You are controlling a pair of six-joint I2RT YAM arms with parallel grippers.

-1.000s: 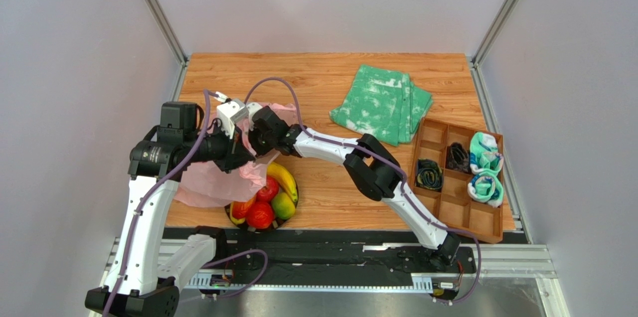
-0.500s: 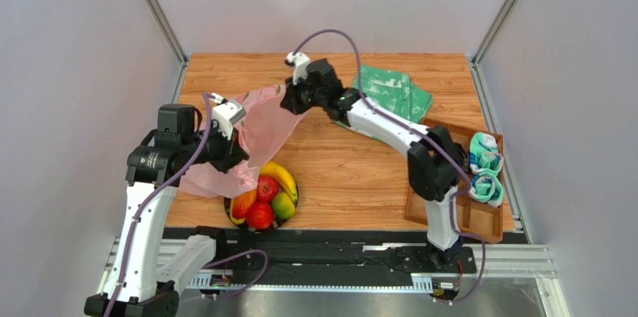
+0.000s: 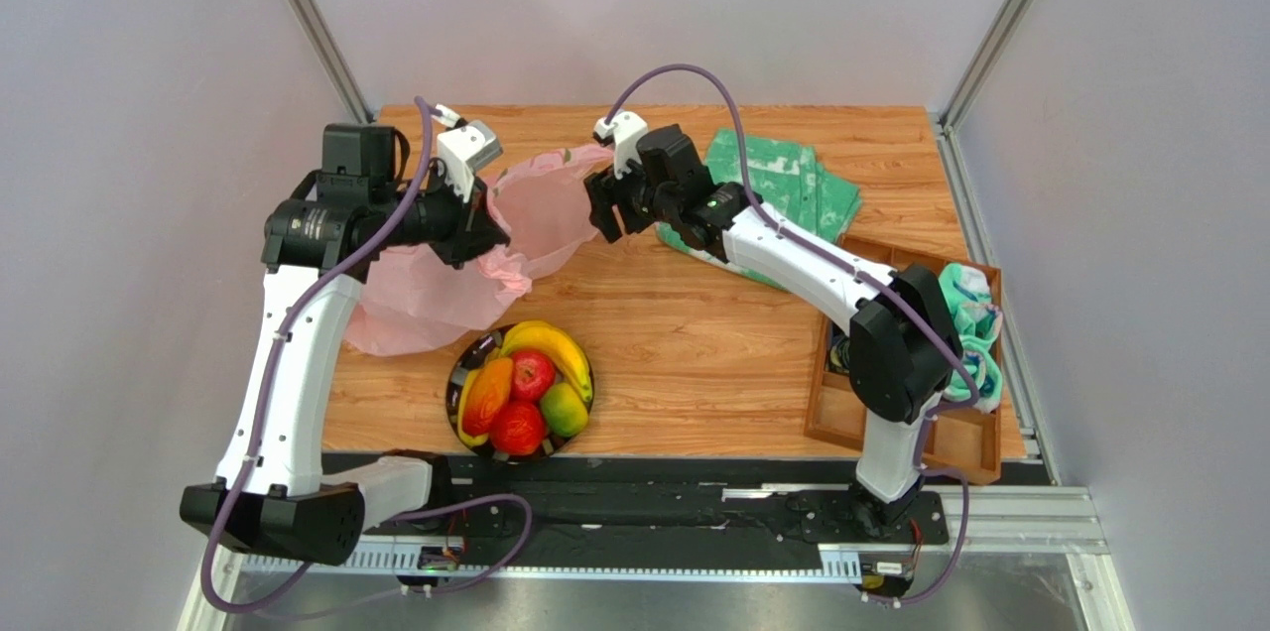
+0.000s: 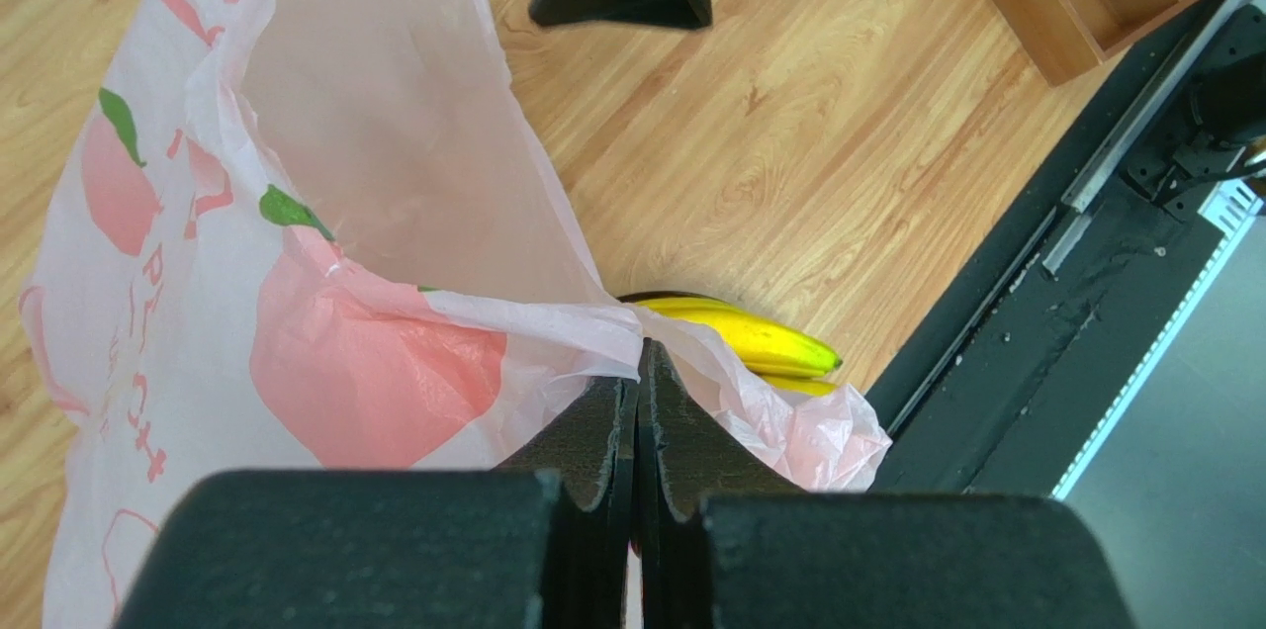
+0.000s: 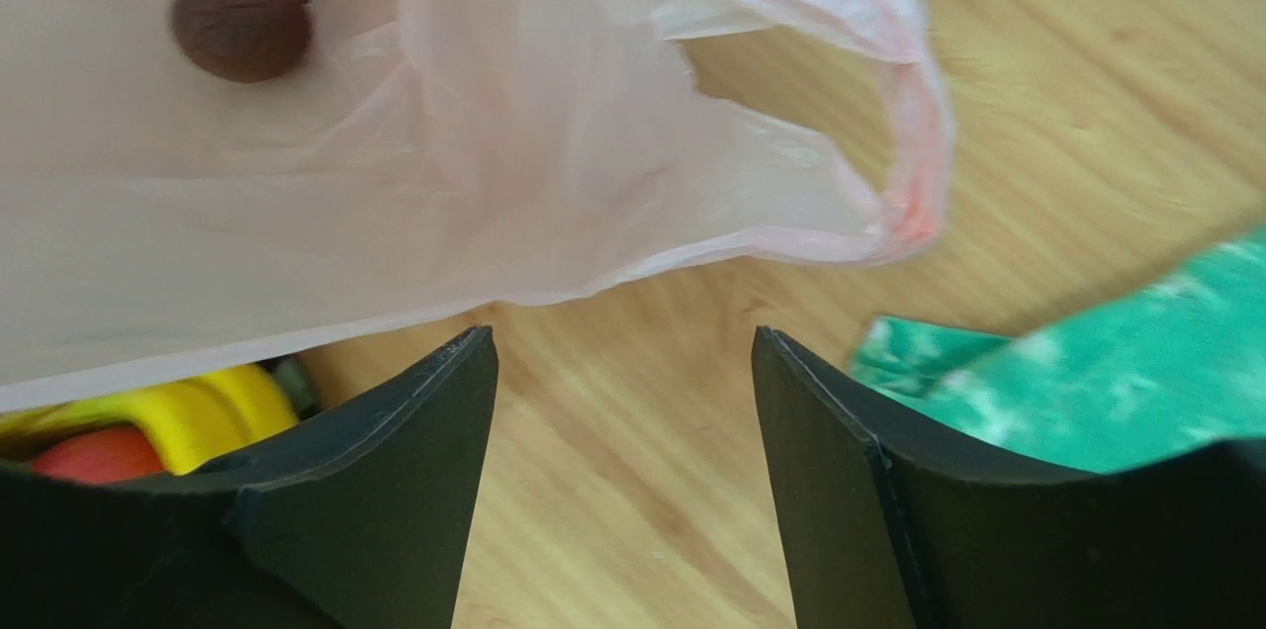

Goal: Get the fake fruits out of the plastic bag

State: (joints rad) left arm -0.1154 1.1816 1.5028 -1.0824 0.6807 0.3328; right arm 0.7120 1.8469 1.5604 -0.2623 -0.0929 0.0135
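Now your left gripper (image 4: pixel 639 389) clamps the bag (image 4: pixel 372 140); your right gripper (image 5: pixel 621 350) hangs open, empty, just beside it.

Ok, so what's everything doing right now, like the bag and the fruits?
Bag: held up at one edge, mouth open.
Left fingers: shut on bag.
Right fingers: open, empty.
Plum: in bag, seen through its mouth.
Other fruits: piled in bowl.
Cloth: folded.
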